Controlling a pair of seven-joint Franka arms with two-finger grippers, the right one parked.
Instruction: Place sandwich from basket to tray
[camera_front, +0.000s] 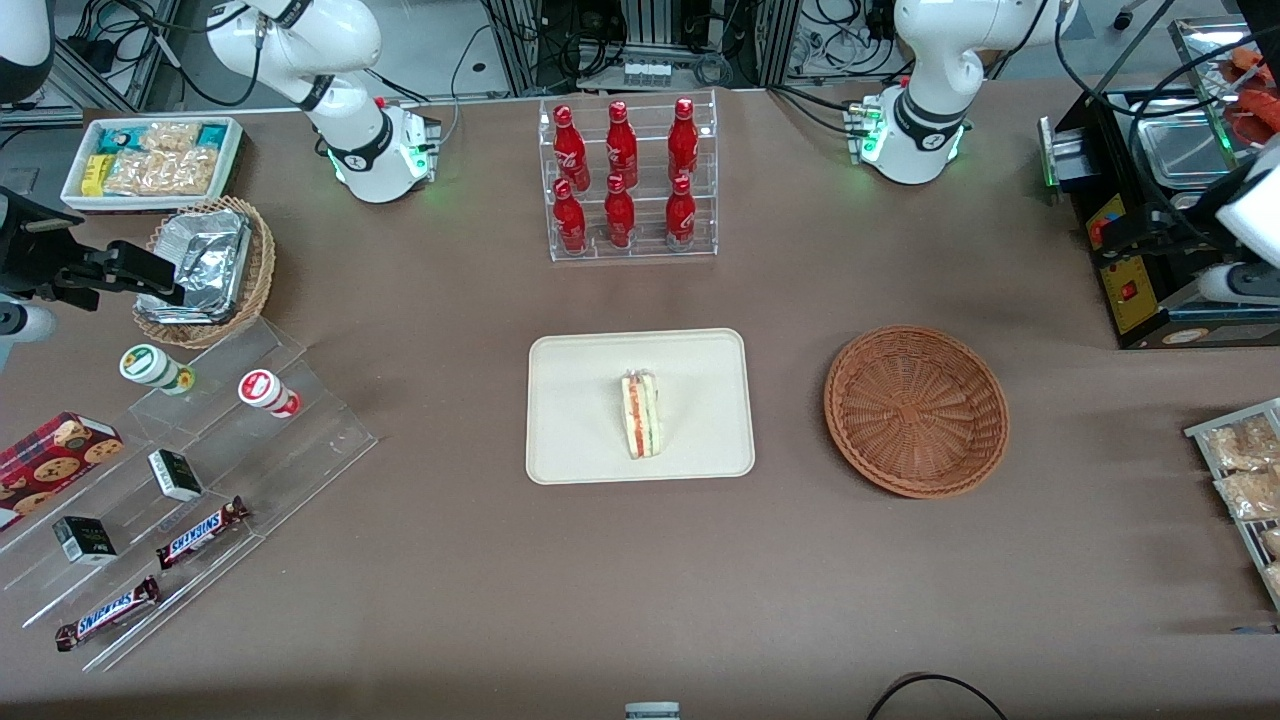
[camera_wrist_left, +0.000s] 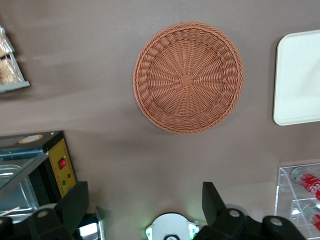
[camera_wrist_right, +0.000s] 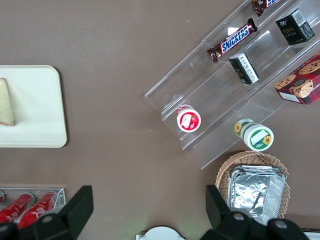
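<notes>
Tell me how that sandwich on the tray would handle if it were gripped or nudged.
The sandwich stands as a narrow wedge on the tray, so a nudge might tip it. Its bread probably squashes easily. The gripper hangs open above the table beside the empty basket.

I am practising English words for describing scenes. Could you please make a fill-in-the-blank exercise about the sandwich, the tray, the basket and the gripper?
1. The small triangular wrapped sandwich lies on the flat cream-white rectangular ____.
2. The round reddish-brown woven wicker basket holds ____.
3. The working arm's black two-finger gripper is high above the table with its fingers ____.
4. The clear rack holds ____ red bottles.

Missing words: tray; nothing; open; six
</notes>
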